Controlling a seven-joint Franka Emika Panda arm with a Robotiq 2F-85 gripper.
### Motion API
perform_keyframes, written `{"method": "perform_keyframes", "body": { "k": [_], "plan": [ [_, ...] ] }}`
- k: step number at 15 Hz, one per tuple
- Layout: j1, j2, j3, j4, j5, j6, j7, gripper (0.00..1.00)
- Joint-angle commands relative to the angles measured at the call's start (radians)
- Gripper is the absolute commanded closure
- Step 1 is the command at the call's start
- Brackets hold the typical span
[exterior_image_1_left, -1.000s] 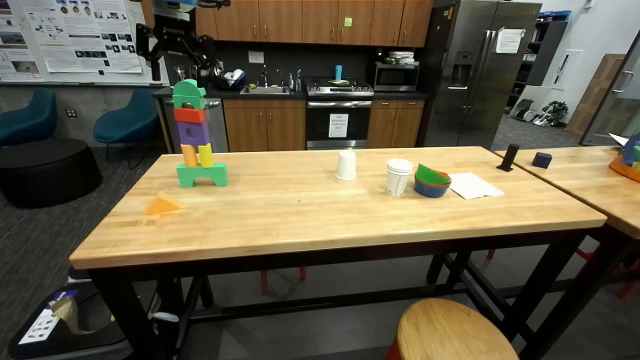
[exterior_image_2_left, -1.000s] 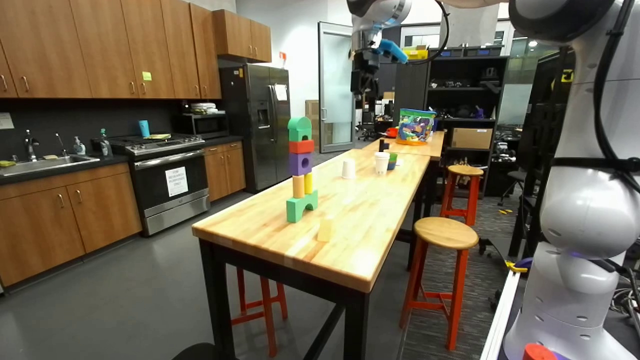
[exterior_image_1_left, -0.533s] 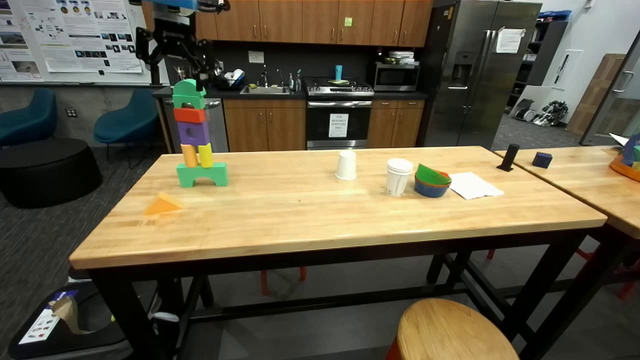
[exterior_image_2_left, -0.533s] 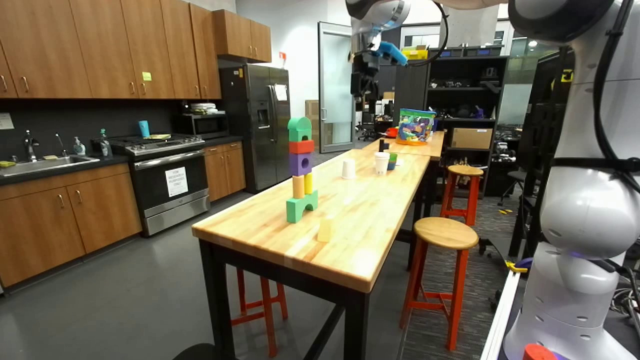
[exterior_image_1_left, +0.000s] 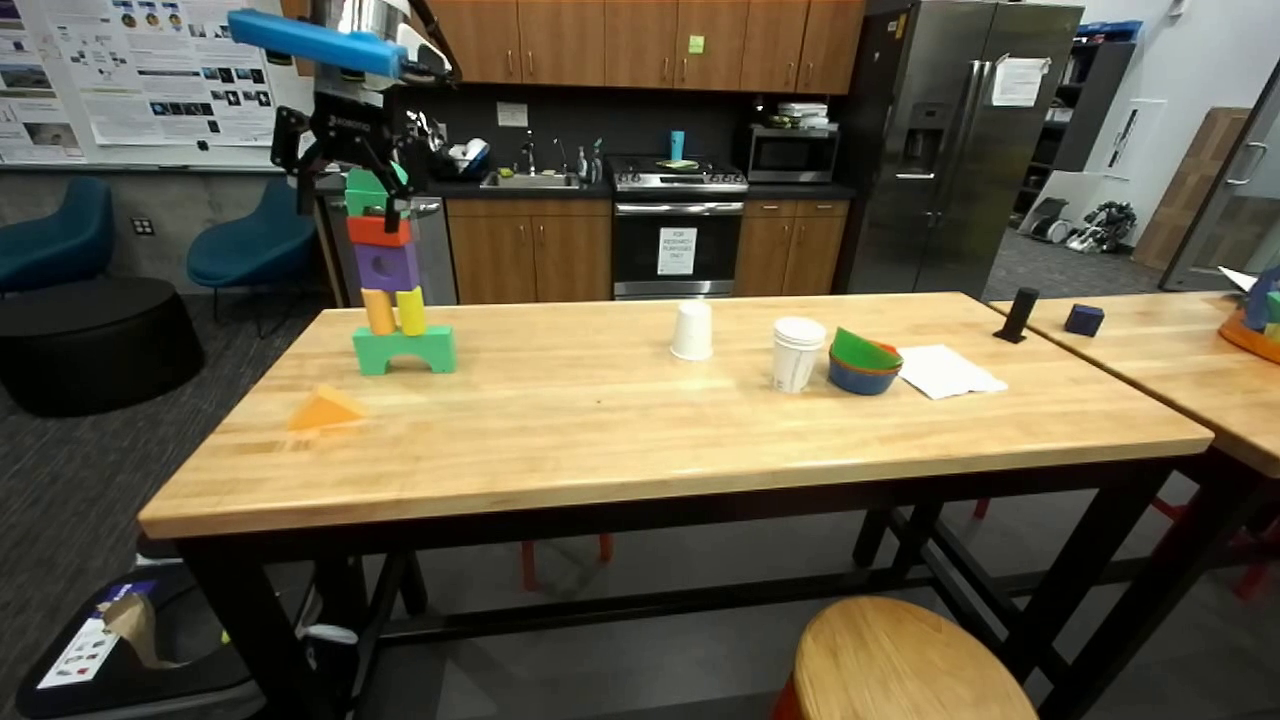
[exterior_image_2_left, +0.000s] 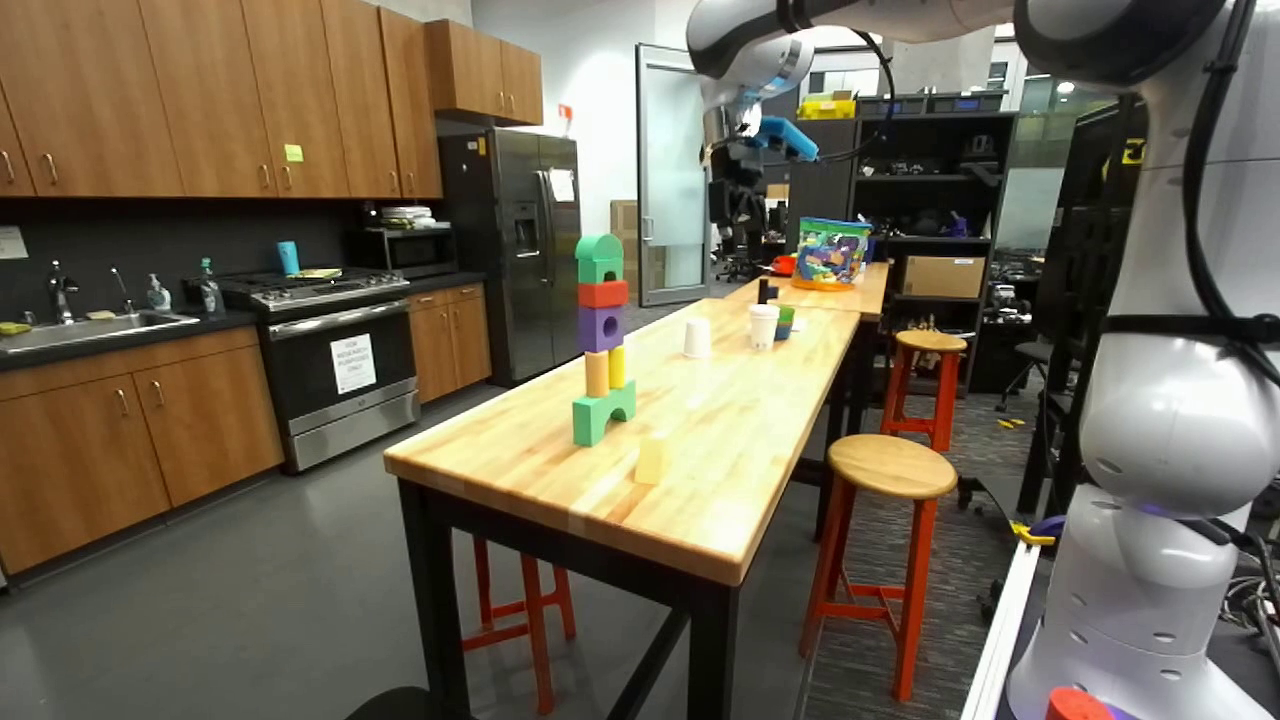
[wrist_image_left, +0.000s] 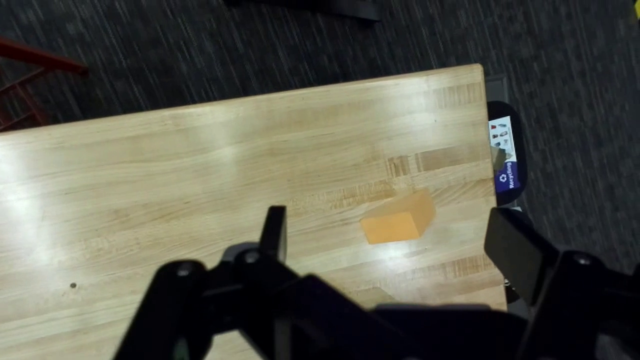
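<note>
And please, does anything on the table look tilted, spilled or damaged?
Yes: the green bowl sits tilted, its rim slanting, while the blue bowl under it sits flat. The block tower looks upright, and I see no clear spill or damage.

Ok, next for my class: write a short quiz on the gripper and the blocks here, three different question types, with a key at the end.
1. True or false: the gripper is open.

2. Multiple choice: which piece rests directly on the purple block?
A. yellow pillar
B. red block
C. orange pillar

3. Short answer: in the wrist view, which block shows on the table?

Key
1. True; its fingers stand wide apart.
2. B.
3. The orange wedge.
</note>
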Motion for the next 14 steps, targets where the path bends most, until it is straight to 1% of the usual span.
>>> {"method": "perform_keyframes", "body": {
  "k": [1,7,8,9,14],
  "plan": [
    [-0.007,-0.019,-0.004,-0.029,0.016,-0.019,0.015,0.00],
    [-0.004,-0.026,-0.002,-0.052,0.004,-0.017,0.002,0.00],
    [-0.004,-0.026,-0.003,-0.052,0.007,-0.020,0.003,0.00],
    [-0.003,0.000,-0.002,-0.030,0.001,-0.011,0.000,0.00],
    [-0.003,0.000,-0.002,-0.033,0.001,-0.012,0.000,0.00]
  ]
}}
